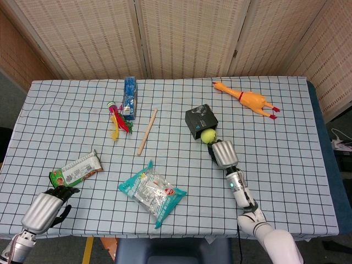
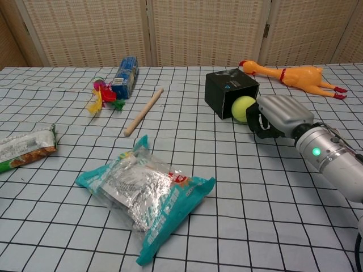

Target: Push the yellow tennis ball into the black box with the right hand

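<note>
The yellow tennis ball (image 1: 208, 136) (image 2: 243, 108) lies at the open front of the black box (image 1: 200, 120) (image 2: 229, 90), partly inside its mouth. My right hand (image 1: 223, 153) (image 2: 276, 116) sits just behind the ball with its fingers curled in, and its knuckles press against the ball. My left hand (image 1: 47, 204) rests near the table's front left corner, fingers extended and holding nothing; the chest view does not show it.
A rubber chicken (image 1: 246, 99) (image 2: 292, 75) lies behind the box to the right. A wooden stick (image 1: 147, 131), a blue carton (image 1: 129, 97), a feather toy (image 1: 116, 119), a teal snack bag (image 1: 152, 192) and a green wrapper (image 1: 76, 169) lie to the left.
</note>
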`<state>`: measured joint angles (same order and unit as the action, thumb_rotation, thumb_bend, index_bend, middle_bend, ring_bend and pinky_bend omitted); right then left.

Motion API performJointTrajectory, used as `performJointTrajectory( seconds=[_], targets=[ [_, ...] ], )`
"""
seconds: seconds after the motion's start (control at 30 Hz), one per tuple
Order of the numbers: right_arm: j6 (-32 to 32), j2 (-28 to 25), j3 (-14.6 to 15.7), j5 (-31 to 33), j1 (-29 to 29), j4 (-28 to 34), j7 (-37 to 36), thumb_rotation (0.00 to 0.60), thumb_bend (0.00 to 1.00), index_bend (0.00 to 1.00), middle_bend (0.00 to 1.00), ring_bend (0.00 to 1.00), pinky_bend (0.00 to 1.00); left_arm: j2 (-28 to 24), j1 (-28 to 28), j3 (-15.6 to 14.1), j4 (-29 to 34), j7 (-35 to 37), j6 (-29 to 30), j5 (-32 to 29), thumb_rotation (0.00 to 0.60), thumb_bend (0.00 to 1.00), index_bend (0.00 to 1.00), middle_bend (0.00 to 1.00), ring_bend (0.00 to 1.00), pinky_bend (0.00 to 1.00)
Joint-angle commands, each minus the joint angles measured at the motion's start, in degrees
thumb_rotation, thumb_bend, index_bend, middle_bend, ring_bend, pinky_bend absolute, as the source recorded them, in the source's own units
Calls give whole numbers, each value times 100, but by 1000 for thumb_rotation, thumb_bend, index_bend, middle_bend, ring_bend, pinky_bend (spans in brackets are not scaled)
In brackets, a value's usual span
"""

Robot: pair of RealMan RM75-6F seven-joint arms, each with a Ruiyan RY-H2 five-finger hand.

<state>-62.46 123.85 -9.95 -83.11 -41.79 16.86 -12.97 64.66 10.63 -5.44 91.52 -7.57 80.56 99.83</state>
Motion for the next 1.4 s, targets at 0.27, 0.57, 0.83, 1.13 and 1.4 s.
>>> performJointTrajectory(
  seconds=[0.27, 0.57, 0.83, 1.13, 1.4],
  targets=[
    [158, -99, 5, 57, -43, 48, -71, 600, 212, 499, 506, 443, 646, 3, 13, 7, 2, -2, -31, -39, 600, 500, 279, 313, 289, 515],
    [233, -168, 50, 35, -81, 188, -237, 600, 149, 327, 355, 272, 505, 4, 18, 1, 0, -7, -43, -40, 600, 500, 279, 313, 289, 515],
    [198, -210, 105, -5, -94, 243, -320, 600, 147, 182, 164, 89, 338, 5, 19, -9, 1, -6, -39, -28, 600, 500, 280, 313, 289, 515],
    [426, -347, 159, -3, -113, 415, -393, 600, 133, 0, 97, 30, 264, -4, 23, 2, -2, 34, -35, -54, 600, 499, 279, 313, 289, 515],
    [354, -433, 191, -34, -98, 548, -441, 600, 116, 0, 18, 0, 146, -10, 21, 0, -10, 72, -14, -44, 600, 500, 279, 313, 289, 515]
  ],
)
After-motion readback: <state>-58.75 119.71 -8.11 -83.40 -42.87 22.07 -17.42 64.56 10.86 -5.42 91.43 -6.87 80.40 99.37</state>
